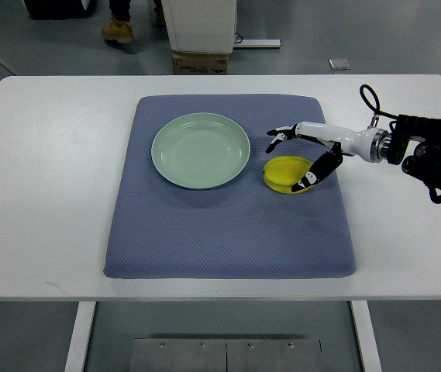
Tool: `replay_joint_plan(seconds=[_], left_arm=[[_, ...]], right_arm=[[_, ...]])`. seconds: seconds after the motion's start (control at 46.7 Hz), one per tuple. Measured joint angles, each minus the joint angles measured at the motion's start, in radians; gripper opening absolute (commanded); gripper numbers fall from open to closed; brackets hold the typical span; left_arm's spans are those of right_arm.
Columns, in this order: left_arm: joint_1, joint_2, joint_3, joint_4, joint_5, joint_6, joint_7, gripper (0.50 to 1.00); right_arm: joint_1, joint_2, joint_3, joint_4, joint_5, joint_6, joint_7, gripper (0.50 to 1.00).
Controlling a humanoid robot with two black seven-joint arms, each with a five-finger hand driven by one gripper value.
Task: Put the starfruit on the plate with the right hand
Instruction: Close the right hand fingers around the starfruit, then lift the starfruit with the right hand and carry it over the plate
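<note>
Top view: bright yellow, ridged starfruit (286, 173) lay near mat's (228, 232) right edge, beside empty green plate (201, 150); right hand (305, 155) fingers spread around it.

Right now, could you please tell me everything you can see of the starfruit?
The starfruit is bright yellow with a smooth, glossy-looking skin and a ridge along its length. It lies on the blue mat, just right of the pale green plate and apart from it, so not yet placed. The right hand is around it: the thumb rests against its right end and the fingers reach over its far side. It is not gripped yet.
</note>
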Motion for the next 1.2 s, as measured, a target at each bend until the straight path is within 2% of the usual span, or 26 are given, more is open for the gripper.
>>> replay_joint_plan(seconds=[0.236,0.321,0.471,0.536,0.579,0.707,1.2], left_arm=[[0.0,0.0,0.001,0.0,0.0,0.0,0.0,1.0],[0.0,0.0,0.001,0.0,0.0,0.0,0.0,1.0],[0.0,0.0,0.0,0.0,0.0,0.0,0.0,1.0],[0.0,0.0,0.0,0.0,0.0,0.0,0.0,1.0],[0.0,0.0,0.0,0.0,0.0,0.0,0.0,1.0],[0.0,0.0,0.0,0.0,0.0,0.0,0.0,1.0],[0.0,0.0,0.0,0.0,0.0,0.0,0.0,1.0]], right_arm=[[0.001,0.026,-0.062,-0.008,-0.005,-0.068,0.0,0.985],[-0.001,0.028,-0.063,-0.017,-0.005,-0.086,0.0,0.935],[-0.005,0.029,-0.063,-0.025,-0.005,-0.102,0.0,0.768],[-0.005,0.029,-0.063,-0.026,-0.005,-0.105,0.0,0.661],[-0.005,0.029,-0.063,-0.026,-0.005,-0.106,0.0,0.638],[-0.007,0.028,-0.065,-0.026,-0.004,-0.107,0.0,0.5],[0.021,0.026,-0.056,-0.022,0.01,-0.093,0.0,0.5]])
